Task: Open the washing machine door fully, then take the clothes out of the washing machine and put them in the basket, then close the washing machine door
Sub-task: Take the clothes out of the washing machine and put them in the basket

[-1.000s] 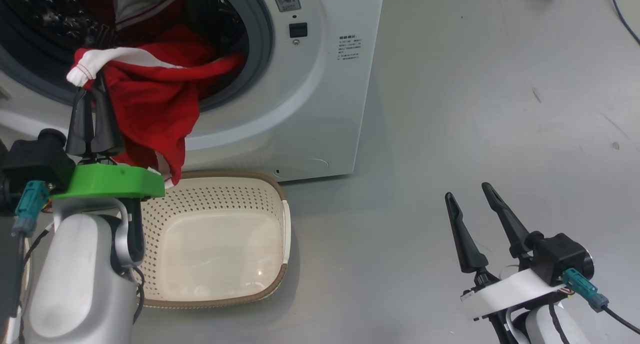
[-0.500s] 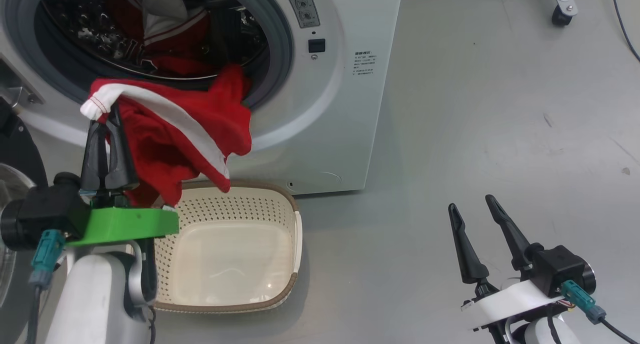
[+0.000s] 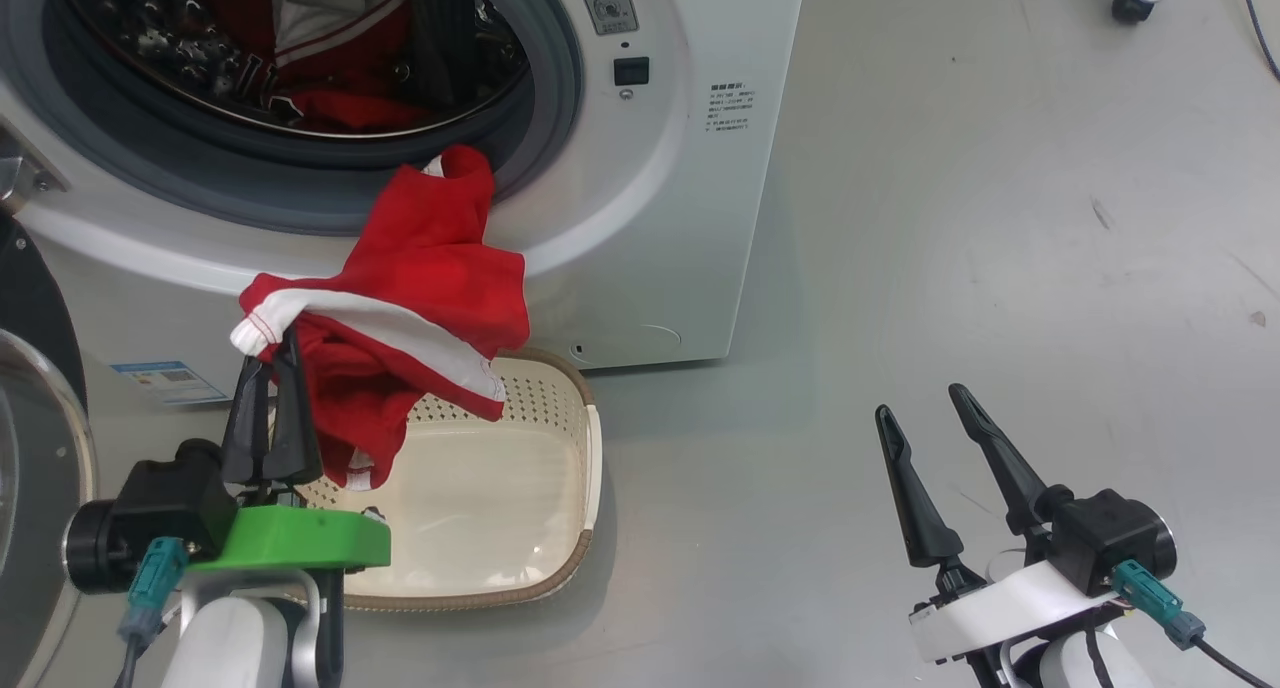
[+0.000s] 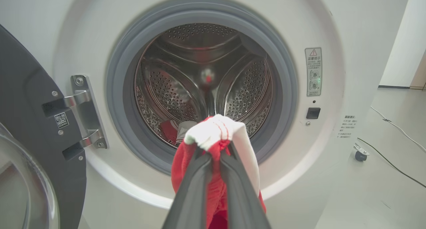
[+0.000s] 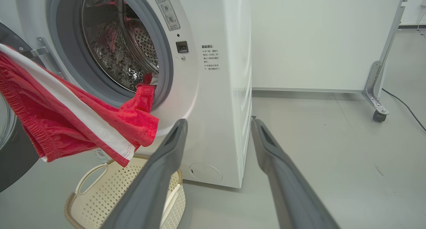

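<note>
At the lower left of the head view, the left claw (image 3: pixel 277 363) is pinched almost closed on the white-edged hem of a red garment (image 3: pixel 430 288), with cloth squeezed between its two dark fingers. In the left wrist view the same claw (image 4: pixel 214 152) shows white trim bunched over its tips and red fabric hanging below.

The garment stretches up the frame from the grip. Its far end rests on the grey rubber ring (image 3: pixel 540 148) of the washing machine (image 3: pixel 650 218), and its lower folds hang over the basket (image 3: pixel 590 468). The basket stands on the floor (image 3: pixel 900 218) just in front of the washer.

More red clothes (image 3: pixel 340 78) lie in the drum at the upper left. The door (image 3: pixel 30 298) stands swung open at the left edge.

At the lower right, the right claw (image 3: pixel 918 403) is spread wide and empty, well apart from the basket.
</note>
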Motion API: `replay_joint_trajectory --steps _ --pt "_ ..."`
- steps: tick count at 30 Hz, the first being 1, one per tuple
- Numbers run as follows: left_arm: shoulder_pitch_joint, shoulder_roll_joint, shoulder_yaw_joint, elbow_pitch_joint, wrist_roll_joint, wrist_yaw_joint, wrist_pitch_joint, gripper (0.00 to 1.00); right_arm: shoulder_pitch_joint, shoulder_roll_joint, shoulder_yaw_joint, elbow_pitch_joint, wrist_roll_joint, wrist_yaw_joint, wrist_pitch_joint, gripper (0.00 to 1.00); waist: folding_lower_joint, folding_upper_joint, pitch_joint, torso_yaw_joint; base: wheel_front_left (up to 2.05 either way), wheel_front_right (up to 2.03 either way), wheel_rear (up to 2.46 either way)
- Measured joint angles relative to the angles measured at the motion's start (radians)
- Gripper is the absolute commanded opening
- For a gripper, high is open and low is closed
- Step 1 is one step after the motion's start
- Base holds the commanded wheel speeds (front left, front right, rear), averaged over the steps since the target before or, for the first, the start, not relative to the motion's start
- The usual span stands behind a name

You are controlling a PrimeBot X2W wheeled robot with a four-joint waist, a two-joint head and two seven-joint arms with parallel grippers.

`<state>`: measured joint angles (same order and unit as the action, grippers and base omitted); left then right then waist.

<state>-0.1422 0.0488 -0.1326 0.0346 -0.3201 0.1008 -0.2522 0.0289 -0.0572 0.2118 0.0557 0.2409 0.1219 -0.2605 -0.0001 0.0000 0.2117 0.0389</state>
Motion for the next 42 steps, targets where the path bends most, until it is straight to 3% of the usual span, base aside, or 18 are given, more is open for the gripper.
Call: replay_joint_trajectory --steps 18,42 --pt "-0.004 -0.007 -0.036 0.249 -0.091 0.005 0.000 0.00 -0.060 -0.001 0.015 -0.038 -0.002 0.000 0.000 1.00 0.0000 0.0000 0.143 -0.044 0.00 0.00 0.00" --pt "-0.327 -0.016 -0.040 0.676 -0.127 0.008 0.115 0.00 -0.210 -0.013 0.045 -0.082 0.011 0.000 0.000 1.00 0.0000 0.0000 0.406 -0.109 0.00 0.00 0.00"
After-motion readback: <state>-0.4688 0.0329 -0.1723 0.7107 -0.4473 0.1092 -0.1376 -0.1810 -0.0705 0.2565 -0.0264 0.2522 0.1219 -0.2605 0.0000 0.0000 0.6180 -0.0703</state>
